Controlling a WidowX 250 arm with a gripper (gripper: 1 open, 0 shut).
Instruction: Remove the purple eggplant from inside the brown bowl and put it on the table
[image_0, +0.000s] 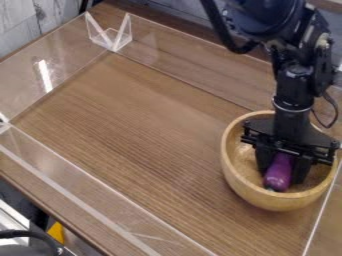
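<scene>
- Camera view, single frame: the arm comes in from the top right and points straight down into the bowl
- Gripper sits inside the bowl's rim; its two dark fingers reach down either side of the eggplant
- Fingers are drawn in fairly close, one on each flank of the eggplant; the gap between them looks about as wide as the eggplant itself
- Cannot tell whether the pads actually press on the eggplant or only stand beside it; contact is hidden by the finger bodies
- Eggplant lies in the bowl, between and just below the fingertips, its long axis running roughly toward the camera; the lower purple end shows past the fingers, the upper end is covered by the gripper
- Stem tip not made out here
- Bowl stands on the table directly beneath the gripper, near the table's right edge; its near rim lies just in front of the fingertips
- Bare wood-grain surface spreads to the left of the fingers, well apart from them
- Clear wall runs along the far left side, with a small clear corner bracket at the back, far from the fingers
</scene>
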